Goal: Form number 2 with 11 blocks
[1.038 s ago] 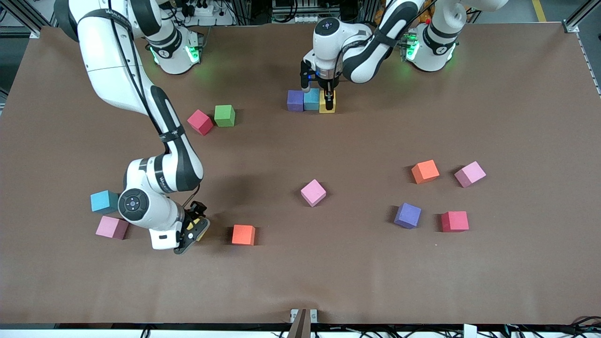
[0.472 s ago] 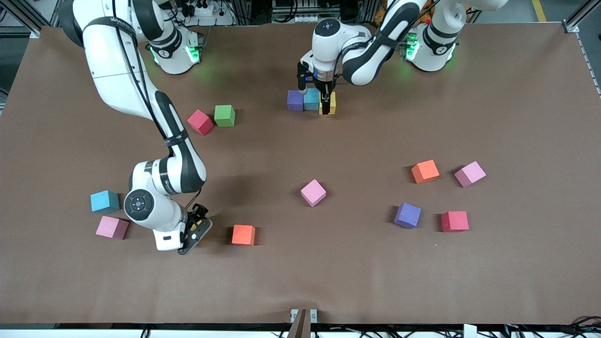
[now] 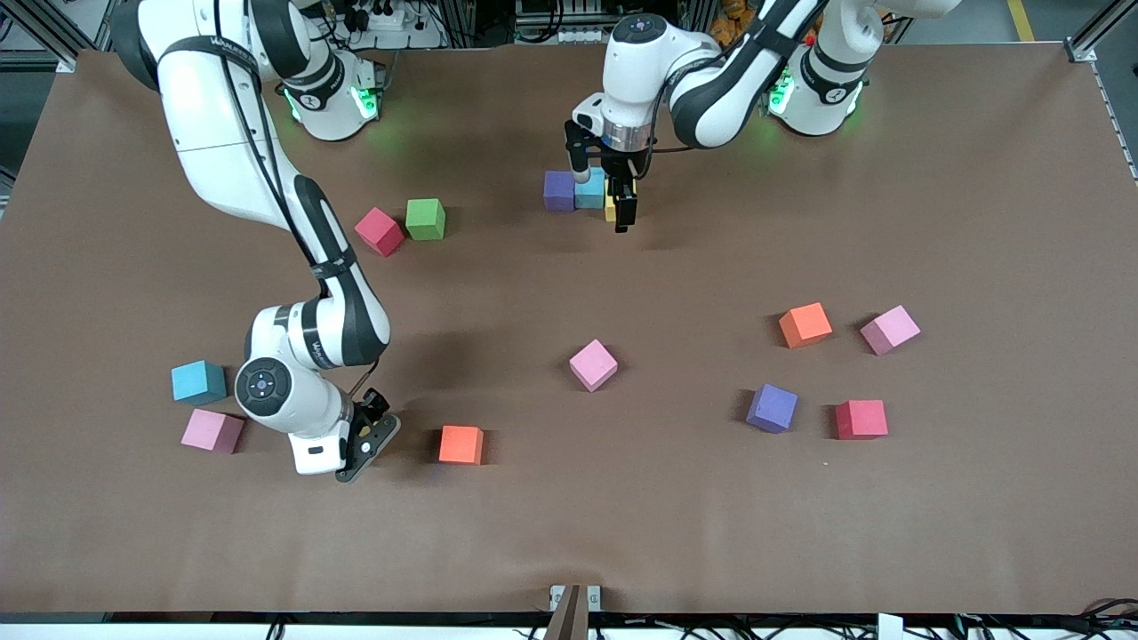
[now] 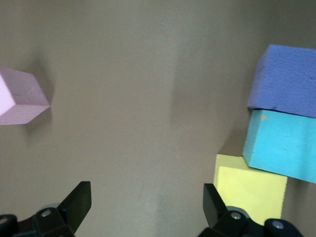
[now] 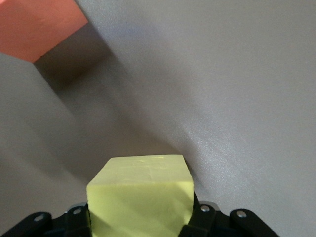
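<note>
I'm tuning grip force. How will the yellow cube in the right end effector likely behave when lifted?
The yellow cube looks like matte foam, so it is probably light and slightly squashy. Its rough surface should resist slipping between the right end effector fingers. Its flat square faces suggest it won't roll when set down.

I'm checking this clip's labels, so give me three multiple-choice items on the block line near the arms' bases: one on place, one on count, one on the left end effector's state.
1. Which cube lies between the purple cube and the yellow cube?
A. orange
B. blue
C. green

2. How many cubes stand in that line?
A. two
B. three
C. five

3. The left end effector is:
A. open
B. shut on the yellow cube
C. shut on nothing

Answers:
1. B: the blue cube sits against both.
2. B: only purple, blue and yellow are lined up.
3. A: its jaws stand wide apart above the yellow cube, holding nothing.
</note>
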